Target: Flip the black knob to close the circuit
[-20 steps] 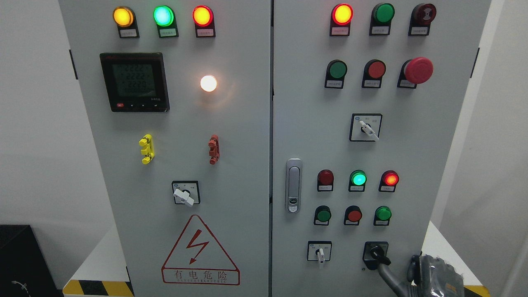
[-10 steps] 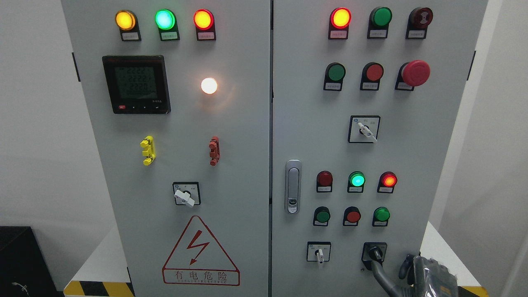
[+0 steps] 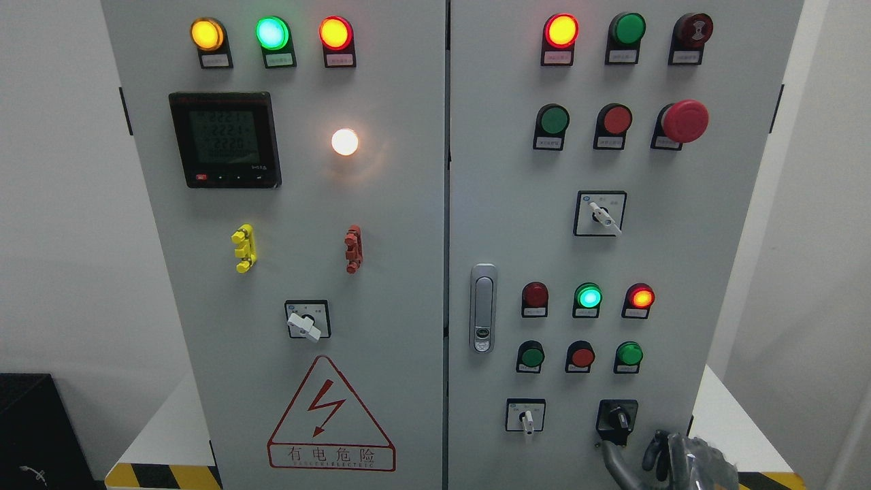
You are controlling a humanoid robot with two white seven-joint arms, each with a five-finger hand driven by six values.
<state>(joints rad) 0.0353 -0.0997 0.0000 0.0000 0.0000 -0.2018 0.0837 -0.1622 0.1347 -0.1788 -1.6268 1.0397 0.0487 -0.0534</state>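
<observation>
The black knob (image 3: 618, 416) sits in a black square plate at the lower right of the right cabinet door (image 3: 517, 224). Its handle points roughly straight down toward me. My right hand (image 3: 643, 457) comes in at the bottom edge, just below the knob. Its grey fingers (image 3: 614, 463) are loosely spread and hold nothing; the index fingertip ends just under the knob's plate, apart from the knob. The left hand does not show.
A white selector switch (image 3: 526, 417) sits left of the knob. Green and red push buttons (image 3: 582, 356) and lit indicator lamps (image 3: 588, 297) are above it. A door latch (image 3: 483, 307) is at the door's left edge. The left door carries a meter (image 3: 224, 139).
My right hand has dropped down and off the black knob. The knob's handle turned from pointing lower right to roughly straight. The view shifted slightly.
</observation>
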